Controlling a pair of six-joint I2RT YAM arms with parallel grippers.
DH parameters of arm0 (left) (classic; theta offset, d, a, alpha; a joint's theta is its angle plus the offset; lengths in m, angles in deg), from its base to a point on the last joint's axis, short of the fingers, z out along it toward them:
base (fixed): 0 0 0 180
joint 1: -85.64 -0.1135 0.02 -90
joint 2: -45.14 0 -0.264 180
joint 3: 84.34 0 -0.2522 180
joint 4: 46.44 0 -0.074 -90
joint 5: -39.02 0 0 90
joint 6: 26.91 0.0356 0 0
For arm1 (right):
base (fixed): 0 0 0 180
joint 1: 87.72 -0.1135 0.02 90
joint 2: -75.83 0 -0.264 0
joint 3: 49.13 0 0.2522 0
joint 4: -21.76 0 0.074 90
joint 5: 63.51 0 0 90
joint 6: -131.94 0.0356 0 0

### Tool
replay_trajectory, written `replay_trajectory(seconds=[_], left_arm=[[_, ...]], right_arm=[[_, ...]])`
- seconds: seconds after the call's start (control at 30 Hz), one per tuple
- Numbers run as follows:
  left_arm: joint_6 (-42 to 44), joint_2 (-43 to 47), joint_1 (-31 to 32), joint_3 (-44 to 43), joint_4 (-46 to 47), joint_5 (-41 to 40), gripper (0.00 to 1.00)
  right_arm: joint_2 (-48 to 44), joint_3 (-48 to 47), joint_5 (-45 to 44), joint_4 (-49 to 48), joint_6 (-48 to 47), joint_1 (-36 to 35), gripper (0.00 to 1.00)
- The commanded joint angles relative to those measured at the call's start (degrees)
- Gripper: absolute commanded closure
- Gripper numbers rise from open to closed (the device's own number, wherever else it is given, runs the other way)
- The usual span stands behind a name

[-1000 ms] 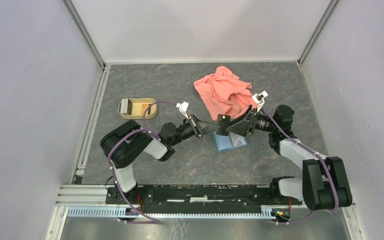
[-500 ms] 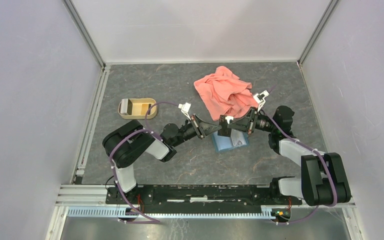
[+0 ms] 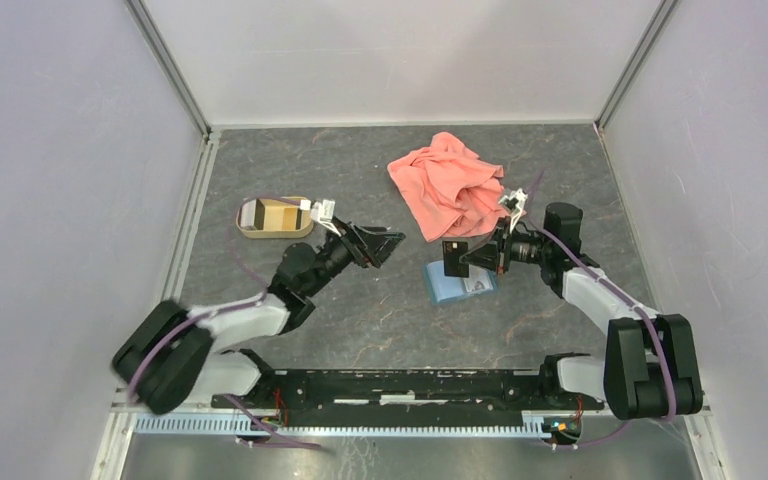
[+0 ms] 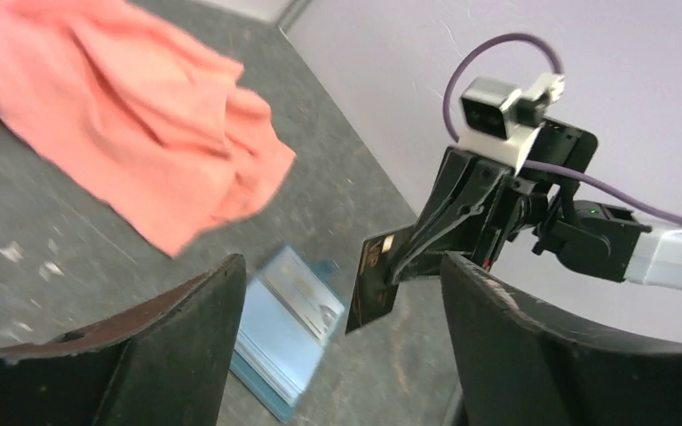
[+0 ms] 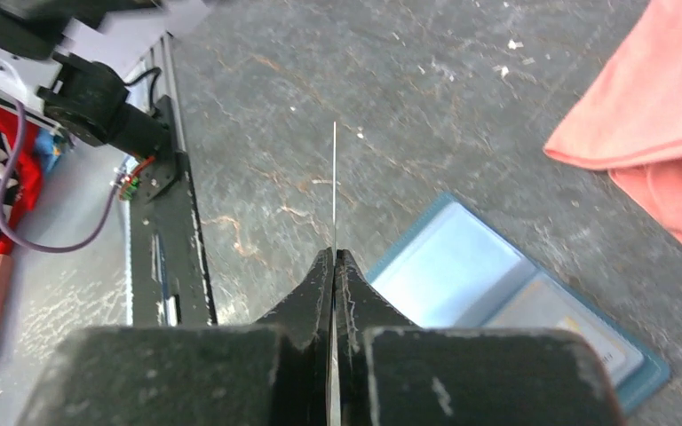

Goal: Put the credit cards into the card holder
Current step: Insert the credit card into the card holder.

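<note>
A dark credit card (image 3: 451, 258) is held tilted in the air, with my right gripper (image 3: 467, 257) shut on it just above the card holder (image 3: 460, 283). The card holder lies open on the table, teal outside and light blue inside. In the right wrist view the credit card (image 5: 335, 191) shows edge-on between the shut jaws, with the card holder (image 5: 488, 288) below to the right. My left gripper (image 3: 388, 243) is open and empty, left of the credit card. Its view shows the credit card (image 4: 375, 282) and the card holder (image 4: 286, 333) between its spread fingers (image 4: 173, 342).
A salmon-pink cloth (image 3: 450, 185) lies bunched behind the card holder, close to the right arm. A tan oval tray (image 3: 250, 226) with something tan inside sits at the left. White walls ring the grey table, and a rail runs along the left edge (image 3: 182, 250).
The left gripper let go of the credit card, opened and swung back to the left. The right gripper shut on the card and now holds it alone over the card holder.
</note>
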Motion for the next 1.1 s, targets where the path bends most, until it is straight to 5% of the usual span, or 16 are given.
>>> replay_trajectory(seconds=[0.0, 0.13, 0.27, 0.47, 0.77, 1.07], left_arm=[[28.31, 14.70, 1.16, -6.09, -34.31, -9.34, 0.05], [30.04, 21.43, 1.12, -5.26, -39.09, -11.94, 0.00], [24.41, 19.40, 0.98, -6.17, -37.89, -3.03, 0.00], [11.98, 7.54, 2.13, -8.88, -33.56, 3.64, 0.01], [5.89, -8.51, 10.74, -16.00, -35.00, -3.96, 0.18], [5.25, -15.66, 15.17, -22.30, -42.35, -12.47, 0.23]], right_arm=[[2.14, -3.01, -0.50, 11.67, -12.12, 1.82, 1.00], [7.10, -6.95, -0.17, 22.67, -18.94, 2.32, 1.00], [10.39, -9.51, -2.09, 32.78, -26.54, 3.36, 1.00], [10.26, -6.54, -2.10, 24.42, -17.38, 7.76, 1.00], [13.75, -4.78, -1.51, 17.31, -8.50, 12.61, 1.00], [16.48, -4.11, -0.69, 15.39, -6.31, 13.84, 1.00]])
